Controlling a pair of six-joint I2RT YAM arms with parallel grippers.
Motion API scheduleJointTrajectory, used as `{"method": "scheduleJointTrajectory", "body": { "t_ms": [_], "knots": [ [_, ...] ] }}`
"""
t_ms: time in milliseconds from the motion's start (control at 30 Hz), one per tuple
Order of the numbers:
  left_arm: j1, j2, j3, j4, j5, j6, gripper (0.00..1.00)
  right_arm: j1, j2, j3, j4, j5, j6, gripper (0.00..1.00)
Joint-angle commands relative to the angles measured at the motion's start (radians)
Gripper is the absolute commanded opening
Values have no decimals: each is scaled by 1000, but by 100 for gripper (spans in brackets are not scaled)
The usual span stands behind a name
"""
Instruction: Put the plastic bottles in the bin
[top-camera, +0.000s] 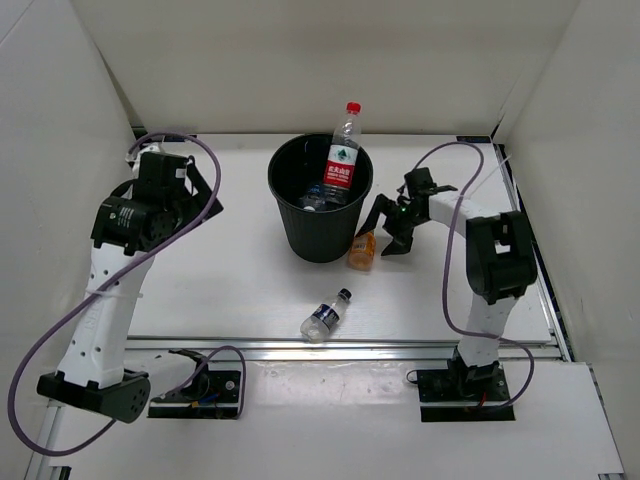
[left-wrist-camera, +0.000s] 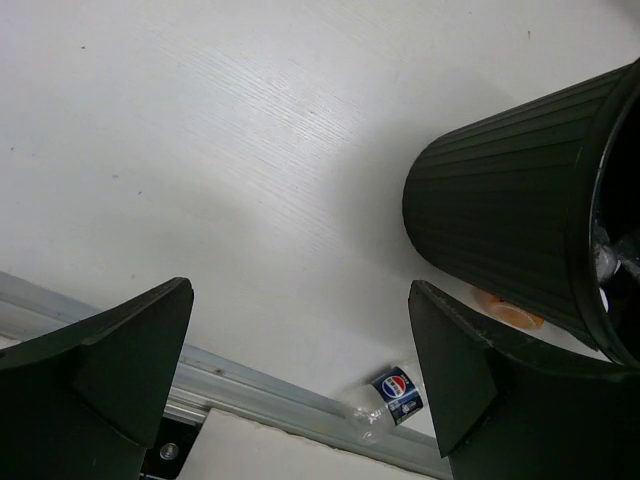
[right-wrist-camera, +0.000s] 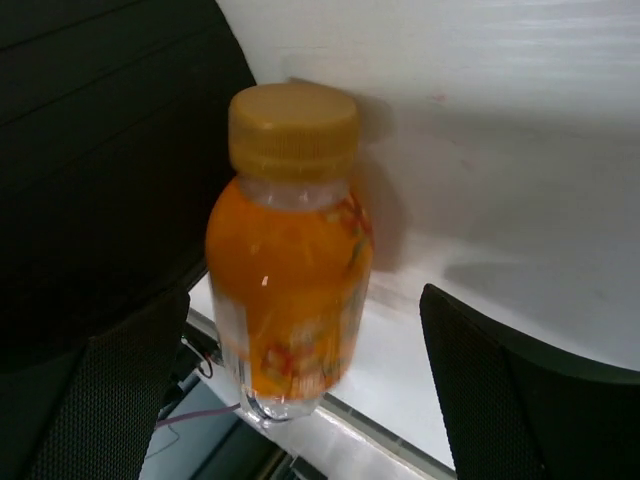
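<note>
Low in the middle of the frame, the blue-label bottle (top-camera: 327, 315) lay on its side. Farther up, the orange bottle (top-camera: 362, 250) lay on its side just beside the bin (top-camera: 320, 235), directly before the right gripper (top-camera: 385, 232), which gaped wide and empty. The left gripper (left-wrist-camera: 300, 310), equally wide and empty, sat well apart at upper left.

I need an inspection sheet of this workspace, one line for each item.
Surface: white table, metal rail at near edge.
Job's things: black bin upright; red-label bottle leans out of it, clear bottle lies inside; orange bottle lies beside bin; blue-label bottle lies on table.
Clutter: nothing seen.
Grippers: left gripper open, empty; right gripper open, at orange bottle.
Cables: purple cable on left arm; purple cable on right arm.
Surroundings: white walls.
</note>
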Motion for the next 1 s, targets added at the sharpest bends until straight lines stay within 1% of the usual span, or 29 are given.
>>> {"method": "scheduleJointTrajectory", "body": {
  "t_ms": [0, 200, 333, 367, 433, 500, 533, 567, 633, 667, 767, 800, 833, 900, 933, 967],
  "knots": [
    [16, -56, 3, -57, -30, -8, 100, 41, 62, 46, 47, -61, 22, 100],
    [34, -56, 21, -87, -30, 2, 100, 64, 135, 68, 56, -61, 31, 100],
    [54, -56, 31, -96, -30, 11, 100, 64, 136, 19, 57, -61, 31, 78],
    [54, -56, 31, -96, -30, 11, 100, 51, 120, 2, 57, -49, 31, 70],
    [63, -56, 21, -96, -30, 11, 100, 38, 53, -64, 47, -35, 31, 66],
    [63, -56, -1, -78, -30, -5, 100, 15, -42, -104, 5, 1, 31, 59],
    [63, -66, -38, -65, -30, -15, 100, -1, -79, -131, -15, 17, 31, 55],
    [63, -66, -60, -50, -20, -24, 100, -12, -154, -141, -37, 30, 21, 53],
    [63, -88, -110, -12, 6, -47, 100, -31, -237, -141, -109, 57, 11, 48],
    [63, -89, -161, 25, 19, -67, 100, -46, -316, -113, -139, 96, 11, 45],
    [63, -109, -257, 85, 100, -81, 100, -58, -439, -12, -218, 139, 11, 43],
    [63, -109, -284, 141, 135, -81, 100, -58, -458, 35, -218, 140, 11, 43],
    [63, -121, -314, 180, 230, -65, 100, -58, -472, 140, -218, 140, 25, 43],
    [63, -121, -406, 258, 330, -54, 100, -29, -472, 270, -218, 150, 25, 43],
    [63, -121, -431, 310, 370, -42, 100, -17, -432, 343, -218, 150, 25, 43],
    [63, -110, -466, 324, 411, -54, 100, 12, -400, 499, -218, 138, 16, 43]
  ]
}}
